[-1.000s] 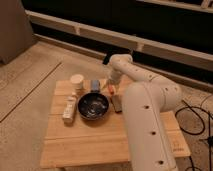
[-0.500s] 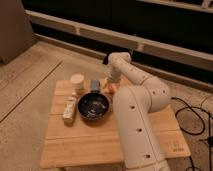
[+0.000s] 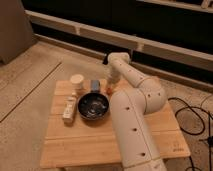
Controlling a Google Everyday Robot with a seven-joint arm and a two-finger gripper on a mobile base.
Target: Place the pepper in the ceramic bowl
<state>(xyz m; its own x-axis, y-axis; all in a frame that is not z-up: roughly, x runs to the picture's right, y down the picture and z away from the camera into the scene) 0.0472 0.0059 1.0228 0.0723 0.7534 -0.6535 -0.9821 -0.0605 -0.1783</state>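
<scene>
The ceramic bowl point(image 3: 93, 106), dark, glossy and round, stands on the wooden table point(image 3: 100, 142) left of centre. Just behind its right rim lies the pepper point(image 3: 108, 91), a small red-orange piece at table level. My gripper point(image 3: 110, 86) hangs from the white arm straight down onto the pepper and is shut around it; the fingers hide most of the piece. The gripper is behind and to the right of the bowl, not over it.
A cream cup point(image 3: 76, 81) stands at the table's back left, with a blue-grey block point(image 3: 95, 85) beside it. A pale packet point(image 3: 69, 107) lies left of the bowl. My arm's thick white body point(image 3: 132, 130) covers the table's right half. Black cables point(image 3: 192, 117) lie on the floor at the right.
The gripper has closed at the pepper behind the bowl. The arm has shifted slightly; bowl, cup and blocks stay where they were.
</scene>
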